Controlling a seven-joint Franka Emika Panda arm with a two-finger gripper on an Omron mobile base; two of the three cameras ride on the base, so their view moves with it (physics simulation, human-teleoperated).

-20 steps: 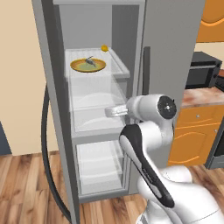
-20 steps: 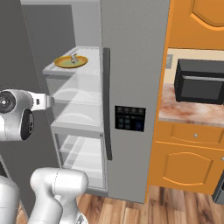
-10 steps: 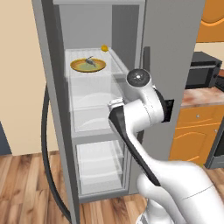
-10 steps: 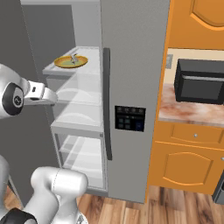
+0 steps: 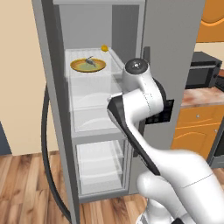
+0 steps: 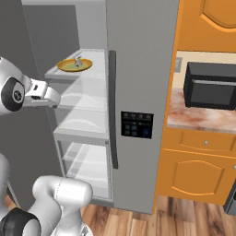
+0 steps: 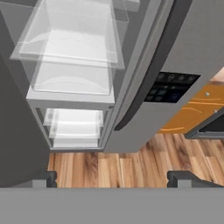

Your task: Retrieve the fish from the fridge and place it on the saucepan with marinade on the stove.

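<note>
Fridge (image 5: 175, 52): grey exterior, dark vertical bar handle (image 6: 112, 110), black control panel (image 6: 136, 124) with faint blue-grey markings. Interior shelves (image 5: 94, 94) and drawers are translucent white. Fish (image 5: 90, 61): grey-silver, on a yellow-orange plate (image 5: 80, 66). Small ball (image 5: 104, 48) behind it: orange-yellow. Arm (image 5: 144, 96): white with dark joints. Cabinets (image 6: 198, 175): orange. Microwave (image 6: 209, 85): black. Counter (image 6: 203, 117): mottled pink-beige. Floor (image 7: 131, 164): brown wood-plank pattern. Wall (image 5: 19, 87): beige.

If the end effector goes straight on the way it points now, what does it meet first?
Probably the fridge, near the front edge of its open compartment low down; depth is unclear. The end effector is open and holds nothing.
</note>
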